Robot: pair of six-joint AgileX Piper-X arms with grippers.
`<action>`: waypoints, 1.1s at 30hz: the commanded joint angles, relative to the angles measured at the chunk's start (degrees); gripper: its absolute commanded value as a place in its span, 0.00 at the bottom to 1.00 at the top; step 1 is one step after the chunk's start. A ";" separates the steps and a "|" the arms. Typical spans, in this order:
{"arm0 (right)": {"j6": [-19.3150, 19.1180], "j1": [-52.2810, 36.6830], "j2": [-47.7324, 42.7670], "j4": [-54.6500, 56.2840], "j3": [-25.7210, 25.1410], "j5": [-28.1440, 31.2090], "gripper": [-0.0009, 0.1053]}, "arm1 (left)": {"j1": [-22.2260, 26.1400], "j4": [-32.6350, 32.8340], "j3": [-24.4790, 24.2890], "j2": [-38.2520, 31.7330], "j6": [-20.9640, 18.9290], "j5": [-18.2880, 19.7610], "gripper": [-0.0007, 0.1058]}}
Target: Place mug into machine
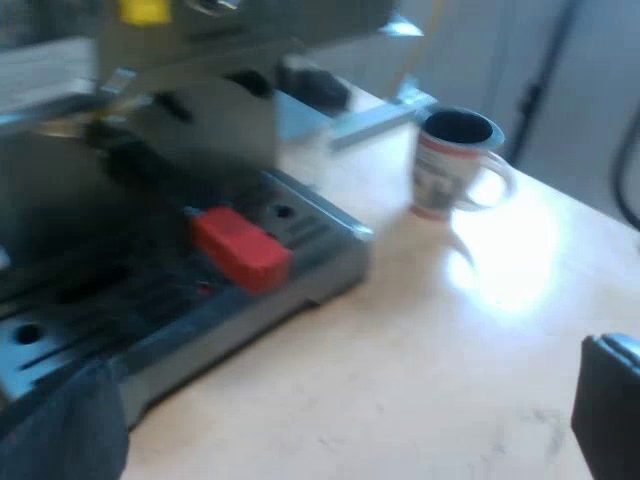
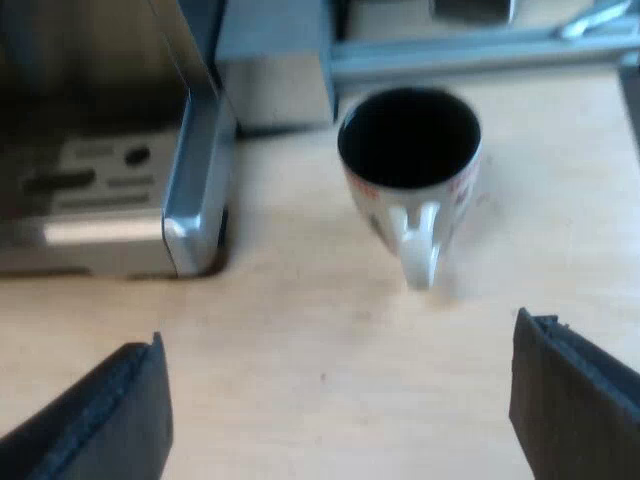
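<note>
One mug (image 2: 410, 165) stands upright on the wooden table (image 2: 300, 330), near the single espresso machine (image 1: 215, 135) and outside it, its handle facing my right gripper (image 2: 340, 340), whose two fingers gape wide and empty like my left gripper's (image 1: 345, 400) two by the one red-ended holder handle (image 1: 240, 245).

Bare counter (image 2: 300, 290) lies between the right claw (image 2: 338, 380) and the mug (image 2: 410, 170) at twelve o'clock. The machine (image 2: 195, 200) stands at ten o'clock, near the mug. A red handle end (image 1: 240, 245) sticks out over its tray (image 1: 335, 250).
</note>
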 commanded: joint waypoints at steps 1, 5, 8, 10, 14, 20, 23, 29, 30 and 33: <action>-1.02 0.20 2.47 -0.96 -0.50 -1.61 0.68 | -2.33 -2.75 0.30 0.94 1.92 2.74 0.87; -1.02 0.20 5.21 -1.61 -0.39 -2.77 0.68 | -6.90 -6.66 4.22 1.92 2.53 5.72 0.87; -1.02 0.20 10.42 -1.94 -0.27 -3.24 0.68 | -8.10 -9.14 6.94 1.91 2.83 5.74 0.87; -1.36 0.20 12.10 -2.76 -0.27 -3.24 0.68 | -8.29 -10.36 7.99 1.91 2.80 5.74 0.87; -2.66 0.20 14.88 -5.75 0.49 -2.90 0.68 | -8.32 -15.83 12.04 2.03 2.80 5.74 0.87; -2.65 0.20 15.11 -12.41 7.56 -2.54 0.68 | -8.32 -16.93 13.93 2.03 2.80 5.74 0.87; -2.65 0.20 15.11 -14.31 9.83 -2.55 0.68 | -8.32 -16.90 14.60 2.03 2.80 5.27 0.87; -4.44 0.20 15.11 -28.96 20.97 -2.55 0.68 | -8.32 -16.90 14.57 2.03 1.65 2.88 0.87; -4.44 0.20 15.11 -30.01 21.98 -2.55 0.68 | -8.32 -16.90 14.57 2.03 1.65 2.88 0.87; -4.44 0.20 15.11 -35.83 25.72 -2.55 0.68 | -8.32 -16.90 14.57 2.03 1.65 2.59 0.87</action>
